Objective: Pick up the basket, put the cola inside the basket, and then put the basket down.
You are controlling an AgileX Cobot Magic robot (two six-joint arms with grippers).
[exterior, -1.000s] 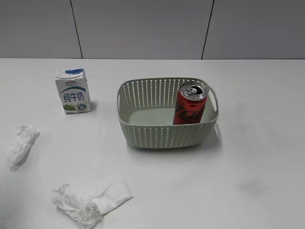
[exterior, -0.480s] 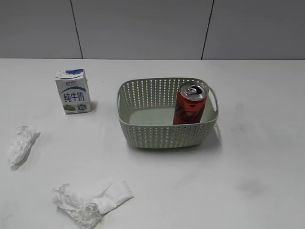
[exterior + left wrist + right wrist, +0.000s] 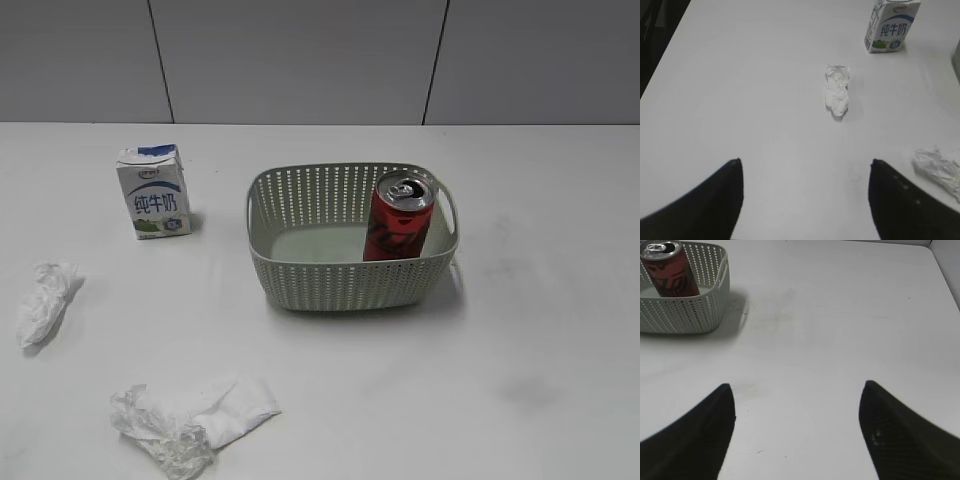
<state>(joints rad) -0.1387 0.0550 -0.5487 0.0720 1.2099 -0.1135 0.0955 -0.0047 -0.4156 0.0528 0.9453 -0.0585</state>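
- Well, the cola [image 3: 401,219] stands upright inside the basket [image 3: 340,275], which rests on the table [image 3: 520,340].
- Both the left gripper [image 3: 805,200] and right gripper [image 3: 797,432] hang spread wide, holding nothing, well apart from it.
- Little seems left; leaving the basket alone looks wisest.
- Milk carton [image 3: 153,191] and crumpled tissues [image 3: 190,420] lie aside, blocking nothing.
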